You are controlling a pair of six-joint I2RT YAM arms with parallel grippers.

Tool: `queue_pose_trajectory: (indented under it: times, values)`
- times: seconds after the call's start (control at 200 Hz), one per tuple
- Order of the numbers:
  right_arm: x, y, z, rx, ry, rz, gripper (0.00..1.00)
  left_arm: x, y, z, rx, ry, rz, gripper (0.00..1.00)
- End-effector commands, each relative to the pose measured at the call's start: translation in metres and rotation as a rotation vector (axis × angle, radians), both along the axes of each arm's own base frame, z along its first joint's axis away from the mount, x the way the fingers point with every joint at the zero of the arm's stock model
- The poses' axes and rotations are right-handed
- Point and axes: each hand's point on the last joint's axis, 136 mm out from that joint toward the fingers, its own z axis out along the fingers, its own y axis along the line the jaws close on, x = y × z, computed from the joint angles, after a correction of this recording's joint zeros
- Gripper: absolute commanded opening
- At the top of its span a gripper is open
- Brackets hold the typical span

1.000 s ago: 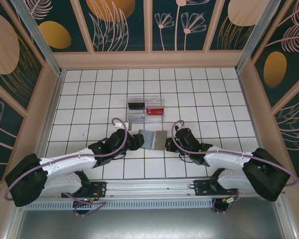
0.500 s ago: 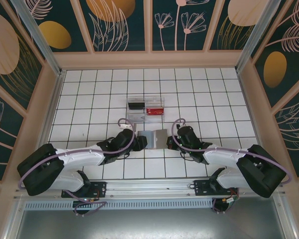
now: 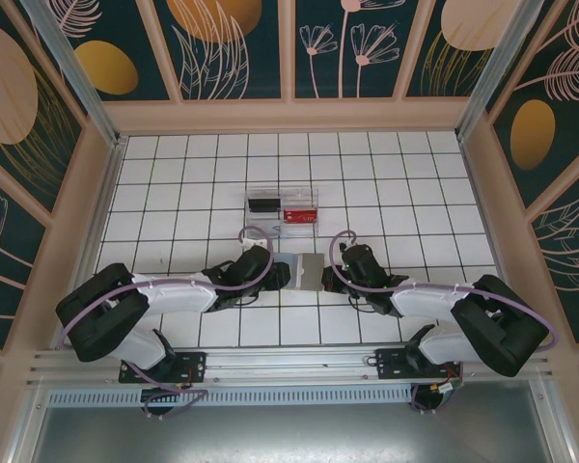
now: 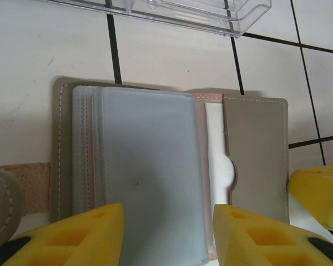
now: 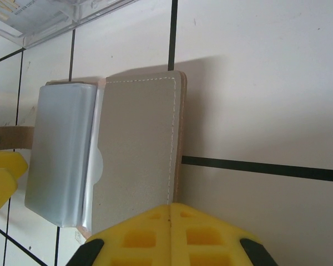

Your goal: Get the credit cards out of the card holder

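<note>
Seen from above, the holder (image 3: 307, 271) lies open on the tiles, near the tray (image 3: 283, 210), between the left gripper (image 3: 284, 275) and the right gripper (image 3: 334, 273). At the left wrist, the yellow fingers (image 4: 80, 235) stand partly apart, straddling the holder's clear sleeves (image 4: 150, 166). At the right wrist, the jaws are pressed together at the near edge of the holder's grey panel (image 5: 136, 144).

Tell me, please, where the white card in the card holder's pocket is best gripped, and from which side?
Probably pinch the white card at the half-round notch, its barest part, coming from the fold side: the grey pocket opens that way and covers the rest. The clear sleeves crowd that edge, so turn them aside first.
</note>
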Motion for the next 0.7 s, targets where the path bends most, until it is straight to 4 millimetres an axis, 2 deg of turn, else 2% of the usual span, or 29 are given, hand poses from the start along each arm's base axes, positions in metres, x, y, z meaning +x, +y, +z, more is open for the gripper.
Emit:
queue_pose_trajectory:
  times: [0.0,0.3,0.511,0.696]
  values:
    - [0.005,0.005,0.006,0.017,-0.035,0.019,0.00,0.006,0.002,-0.003,0.037,-0.002,0.022,0.47]
    - [0.005,0.005,0.005,0.015,-0.032,0.019,0.00,0.010,0.009,-0.004,0.067,-0.011,0.055,0.47]
    - [0.005,0.005,0.003,0.011,-0.024,0.021,0.00,0.011,0.013,0.004,0.053,-0.037,0.068,0.49]
    - [0.006,0.007,0.003,0.014,-0.021,0.024,0.00,0.008,0.011,-0.009,0.071,-0.003,0.053,0.49]
